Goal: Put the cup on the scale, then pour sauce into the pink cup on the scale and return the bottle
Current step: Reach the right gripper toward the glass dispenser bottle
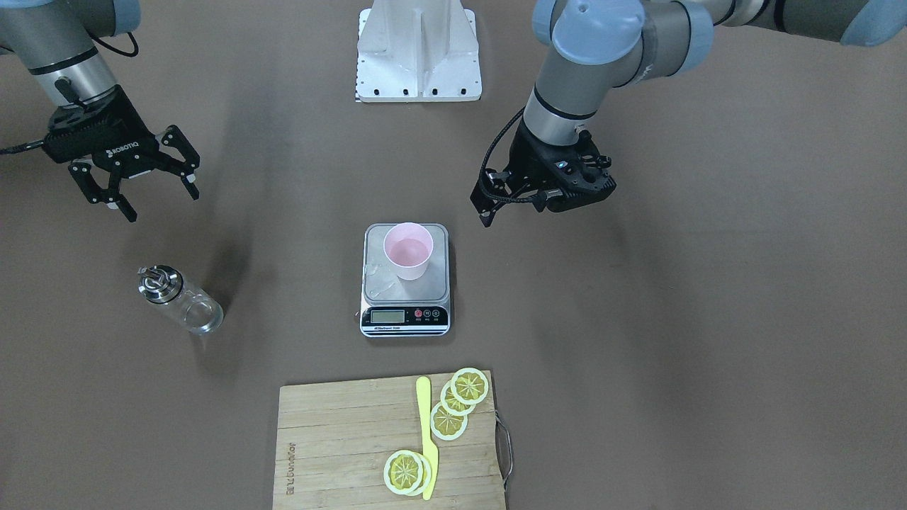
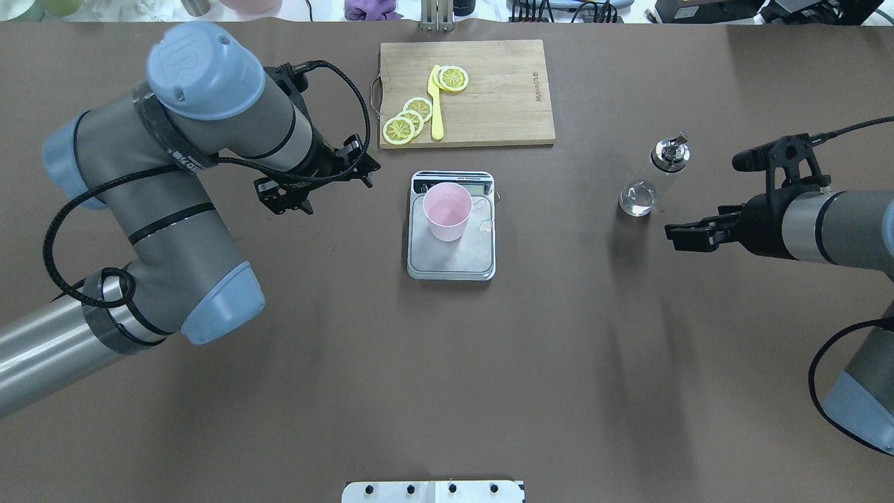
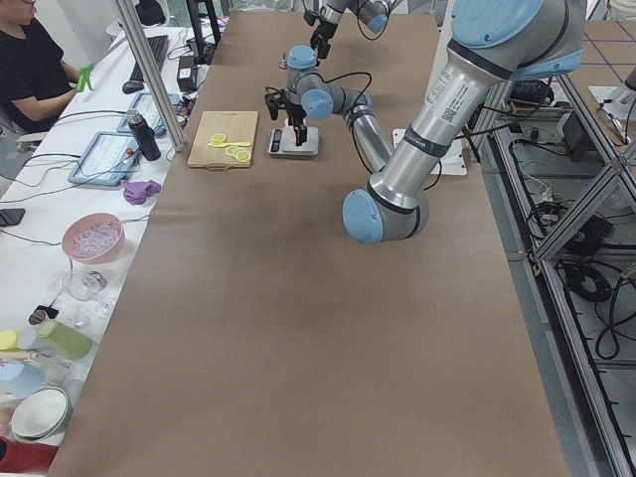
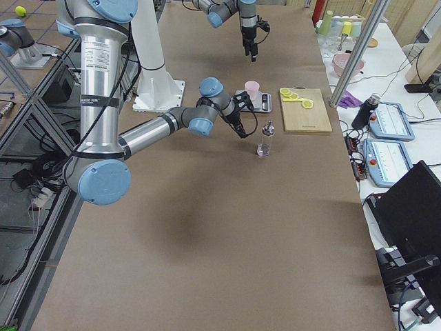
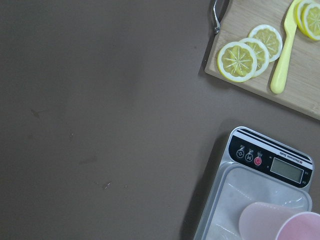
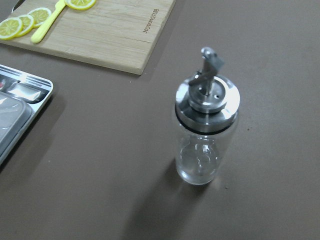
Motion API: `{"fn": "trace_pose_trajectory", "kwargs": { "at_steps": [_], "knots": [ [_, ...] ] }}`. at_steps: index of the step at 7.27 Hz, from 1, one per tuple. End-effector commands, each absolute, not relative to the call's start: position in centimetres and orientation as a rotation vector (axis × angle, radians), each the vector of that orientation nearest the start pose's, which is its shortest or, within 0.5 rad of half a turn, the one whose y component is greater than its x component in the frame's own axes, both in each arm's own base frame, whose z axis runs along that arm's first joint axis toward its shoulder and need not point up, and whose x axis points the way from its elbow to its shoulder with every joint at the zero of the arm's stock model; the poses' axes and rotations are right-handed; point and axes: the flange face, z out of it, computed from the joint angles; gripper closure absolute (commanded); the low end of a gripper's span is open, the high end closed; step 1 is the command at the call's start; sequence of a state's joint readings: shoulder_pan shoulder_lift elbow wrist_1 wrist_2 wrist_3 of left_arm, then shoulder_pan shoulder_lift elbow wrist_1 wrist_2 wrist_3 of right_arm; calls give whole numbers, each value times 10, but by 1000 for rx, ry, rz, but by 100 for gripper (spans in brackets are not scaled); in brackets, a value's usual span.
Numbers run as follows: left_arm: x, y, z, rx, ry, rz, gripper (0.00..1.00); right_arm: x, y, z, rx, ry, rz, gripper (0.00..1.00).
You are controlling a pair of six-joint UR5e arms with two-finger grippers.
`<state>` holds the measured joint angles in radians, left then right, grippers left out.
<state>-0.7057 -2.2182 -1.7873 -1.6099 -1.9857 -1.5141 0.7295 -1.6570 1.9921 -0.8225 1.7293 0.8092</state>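
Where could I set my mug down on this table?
Widest: the bare table on the left arm's side. Also between scale and bottle. Crowded: the gap from scale to board, and the board's end with lemon slices.

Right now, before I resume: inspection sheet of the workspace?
Surface: brown table, few faint scuffs.
Job's things: cup upright on scale; bottle upright on table, apart from scale.
Clutter: cutting board with lemon slices and yellow knife.
Grippers: right gripper jaws open, empty, beside bottle; left gripper jaws open, empty, beside scale.
Cables: black cable looped along left arm.
Surroundings: side bench with tablets, pink bowl; person seated there.
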Motion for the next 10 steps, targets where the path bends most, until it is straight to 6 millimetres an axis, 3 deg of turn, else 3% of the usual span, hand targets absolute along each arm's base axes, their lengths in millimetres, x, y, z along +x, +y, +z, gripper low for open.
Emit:
{"fn": "trace_pose_trajectory", "kwargs": {
  "at_steps": [1, 4, 6, 7, 9, 10],
  "knots": [
    [431, -488, 183, -28, 974, -409, 2, -270, -404, 462, 754, -847, -55, 1],
    [431, -490, 184, -19, 971, -393, 2, -280, -412, 471, 848, -813, -4, 1],
    [432, -490, 192, -22, 960, -393, 2, -301, -411, 468, 901, -779, 18, 1],
    [432, -490, 192, -22, 960, -393, 2, -313, -408, 475, 927, -793, 26, 1],
    [432, -490, 195, -25, 955, -394, 2, -330, -416, 518, 982, -869, 37, 1],
    [433, -490, 195, -25, 953, -394, 2, -330, -415, 524, 991, -873, 30, 1]
  ]
}}
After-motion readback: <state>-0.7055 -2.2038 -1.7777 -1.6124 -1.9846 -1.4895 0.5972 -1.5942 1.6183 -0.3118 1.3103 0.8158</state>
